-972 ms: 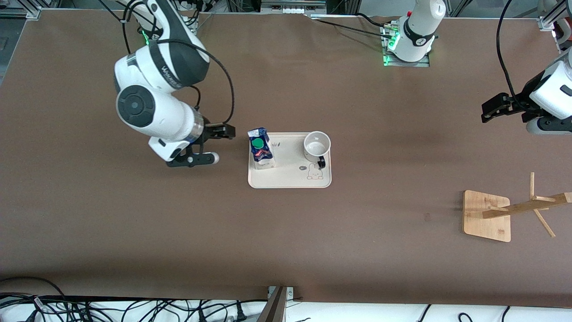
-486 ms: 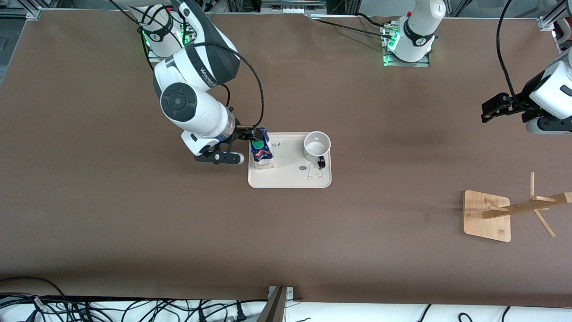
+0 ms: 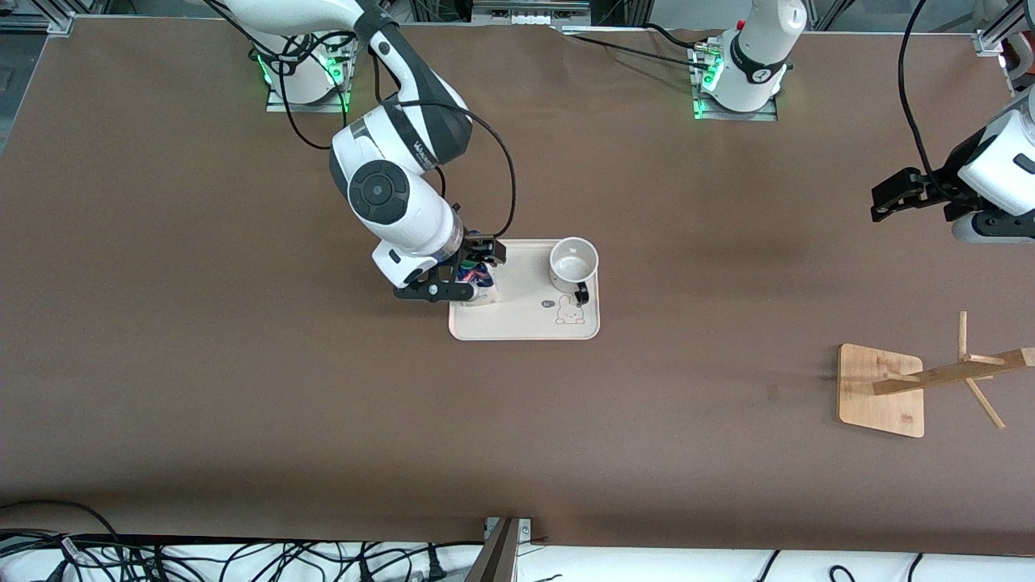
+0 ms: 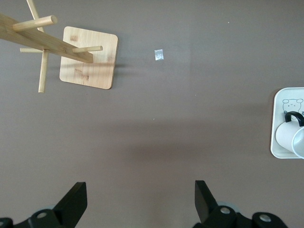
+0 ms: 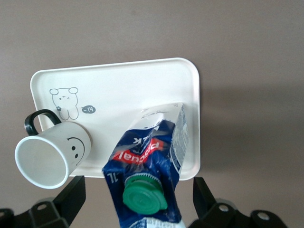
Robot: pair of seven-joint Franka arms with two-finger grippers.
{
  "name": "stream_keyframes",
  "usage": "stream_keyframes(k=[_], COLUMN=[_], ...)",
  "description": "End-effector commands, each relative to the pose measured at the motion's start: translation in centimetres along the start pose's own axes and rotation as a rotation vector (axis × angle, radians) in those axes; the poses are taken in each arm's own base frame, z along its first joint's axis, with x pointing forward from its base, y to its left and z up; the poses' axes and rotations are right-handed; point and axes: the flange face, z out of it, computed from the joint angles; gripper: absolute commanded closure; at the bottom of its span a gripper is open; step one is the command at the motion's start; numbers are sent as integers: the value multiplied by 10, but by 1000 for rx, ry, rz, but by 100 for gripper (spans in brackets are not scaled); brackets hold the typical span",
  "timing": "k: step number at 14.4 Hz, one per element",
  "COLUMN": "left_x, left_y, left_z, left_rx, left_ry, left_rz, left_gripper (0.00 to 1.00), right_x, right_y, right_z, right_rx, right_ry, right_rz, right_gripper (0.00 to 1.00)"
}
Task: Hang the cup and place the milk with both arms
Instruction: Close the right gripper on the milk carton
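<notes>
Toward the right arm's end of the counter (image 3: 242, 388), the right arm (image 3: 388, 186) reaches down from its base to the cream tray (image 3: 525, 323) at mid-counter. Its right gripper (image 3: 467, 275) sits over the tray's edge at the milk (image 3: 477, 279); in the right wrist view the jaws stand wide, one black finger on each side of the carton (image 5: 147, 175), apparently not yet touching it, the fingertips in view at the bottom of the frame. The milk stands on the tray, its round green cap (image 5: 142, 194) facing the wrist camera, blue and red print around it, and is largely hidden under the gripper in the front view.

Beside the milk on the same tray, toward the left arm's end, the cup (image 3: 573, 263) stands upright and apart from the carton, its black handle (image 3: 581, 294) turned toward the front camera; its smiley face shows in the right wrist view (image 5: 71, 145). A small rabbit drawing (image 3: 570, 311) marks the tray next to the handle.

Near the left arm's end, and nearer the front camera than the tray, the wooden rack (image 3: 881, 392) stands on its square base with its pegs bare. The left arm (image 3: 999, 174) waits above the counter there, well apart from the tray, its left gripper (image 4: 140, 209) with jaws wide over bare counter.
</notes>
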Motion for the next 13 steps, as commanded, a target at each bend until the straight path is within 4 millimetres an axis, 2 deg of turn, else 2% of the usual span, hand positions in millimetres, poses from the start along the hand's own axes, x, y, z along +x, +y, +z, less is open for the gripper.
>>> stream_keyframes(k=[1,6,10,13], left_x=[0,0,0,0], left_y=[-2,-2,2,4], left_z=[-7,-7,-7,-7], left_rx=[4,4,4,6], left_ry=[-3,-3,-2,-2], left_rz=[12,12,21,25], left_gripper=[0,0,0,0], right_x=[6,5,-7,-12], right_y=[3,5,8,11], right_z=[-7,-3,20,23], right_rx=[-10,-10,-44,-64], right_ry=[12,-1,-57,-99], right_rz=[-114,-147,-162,-183], right_gripper=[0,0,0,0])
